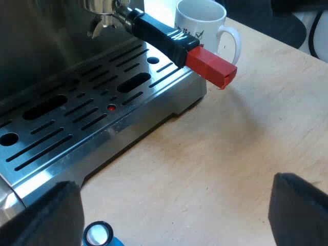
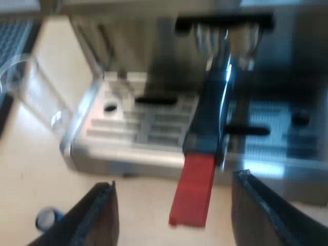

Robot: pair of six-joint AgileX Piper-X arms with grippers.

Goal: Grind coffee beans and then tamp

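Pale wooden bench [image 1: 220,169] carries the espresso machine [image 1: 77,113], holder [image 1: 159,33] locked in its front. Low before it hover the left fingers [image 1: 46,218], spread wide, empty, near the blue tamper [image 1: 100,234]. Facing the holder's red end, the right fingers [image 2: 97,218] gape, empty.

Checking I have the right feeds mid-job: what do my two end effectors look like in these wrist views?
The left end effector has two black fingers, broad matt blocks with rounded corners. The right end effector has two black fingers too, thick with slanted top edges. No markings show on either.
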